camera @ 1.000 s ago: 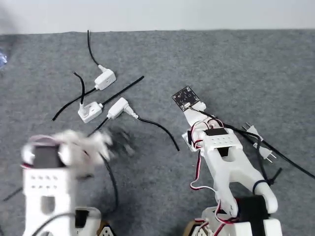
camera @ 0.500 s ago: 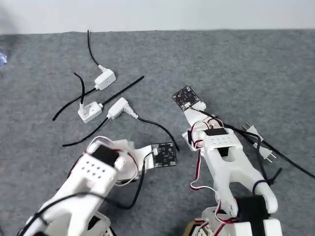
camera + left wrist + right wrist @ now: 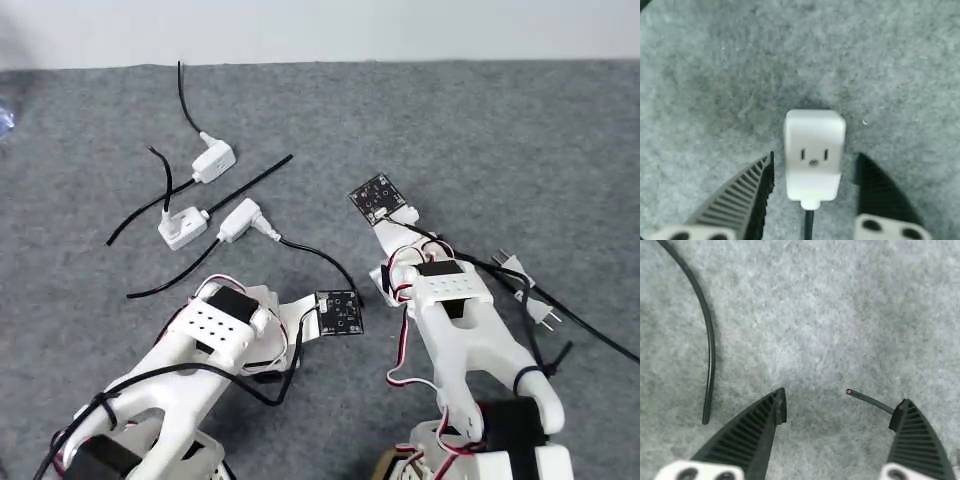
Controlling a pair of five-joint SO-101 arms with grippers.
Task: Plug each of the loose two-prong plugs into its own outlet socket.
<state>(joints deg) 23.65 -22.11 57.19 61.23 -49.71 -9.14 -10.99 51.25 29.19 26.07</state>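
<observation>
light was even, soft and fairly bright across the grey mat (image 3: 520,130). a dim shadow ringed the outlet socket (image 3: 814,150); faint shadows lay close under the right arm (image 3: 465,330).

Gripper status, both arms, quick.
Left gripper: open, one finger on each side of the white outlet socket, not clamping it.
Right gripper: open, holding nothing.

Grey felt mat (image 3: 520,130), pale wall (image 3: 400,30) along its far edge
</observation>
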